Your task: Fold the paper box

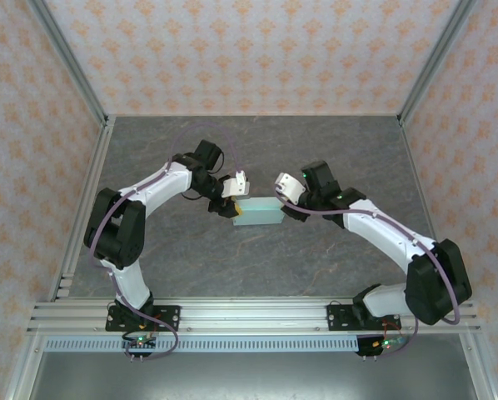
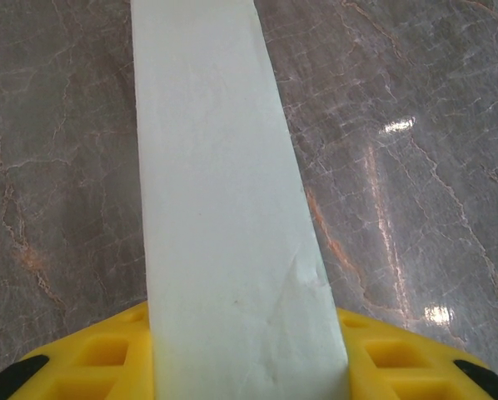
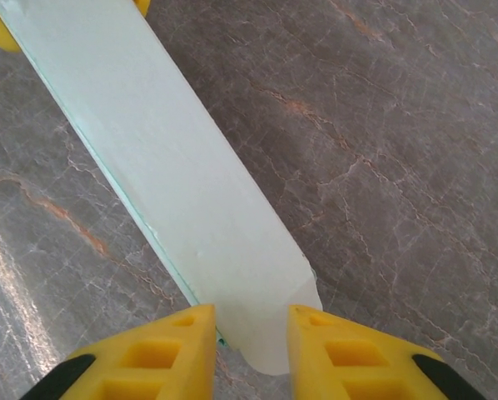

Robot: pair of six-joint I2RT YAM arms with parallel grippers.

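1. Spanning both arms over the table's (image 1: 316, 267) middle, the paper box (image 1: 258, 213) sat clamped in the left gripper (image 1: 229, 206).
2. The right gripper (image 3: 247, 321) straddled its end flap; grip unclear.
3. It looked light, flimsy; pinch folded edges.

paper box (image 2: 224, 208) right end in view

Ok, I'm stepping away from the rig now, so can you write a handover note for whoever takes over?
Left gripper: shut on one end of the box.
Right gripper: straddles the other end; grip unclear.
Box: over the middle of the table, between both grippers.
Done: it looks formed into a flat rectangular box.
Left: one end flap sticks out, so check it, then release.
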